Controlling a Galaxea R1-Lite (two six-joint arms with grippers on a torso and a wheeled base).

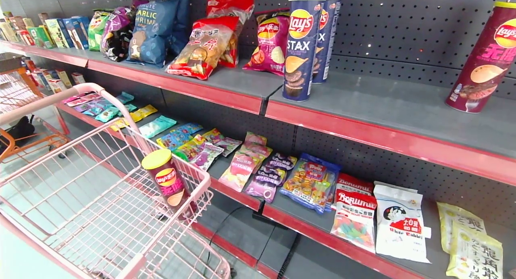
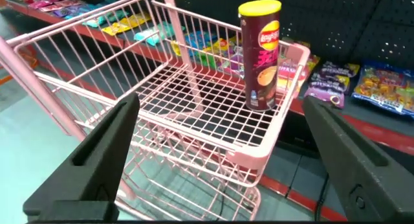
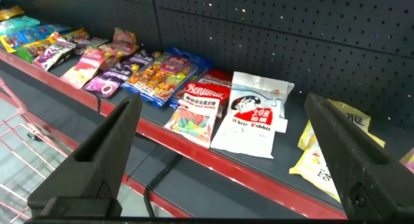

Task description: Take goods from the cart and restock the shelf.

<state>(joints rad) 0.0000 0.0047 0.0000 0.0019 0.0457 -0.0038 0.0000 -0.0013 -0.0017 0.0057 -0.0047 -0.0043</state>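
A maroon chip can with a yellow lid (image 1: 167, 182) stands upright in the far right corner of the pink cart (image 1: 60, 182). In the left wrist view the same can (image 2: 261, 56) sits against the cart's wire wall (image 2: 284, 114). My left gripper (image 2: 220, 104) is open in front of the cart basket, short of the can, nothing between its fingers. My right gripper (image 3: 221, 101) is open and empty in front of the lower shelf (image 3: 213, 166), facing its candy bags. The upper shelf (image 1: 363, 101) holds two blue chip cans (image 1: 302, 49) and a matching maroon can (image 1: 483, 57).
Snack bags (image 1: 205, 45) crowd the upper shelf's left part; bare shelf lies between the blue cans and the maroon can. Candy packets (image 1: 310, 182) and a white bag (image 3: 253, 114) line the lower shelf. An orange cart (image 1: 24, 109) stands at far left.
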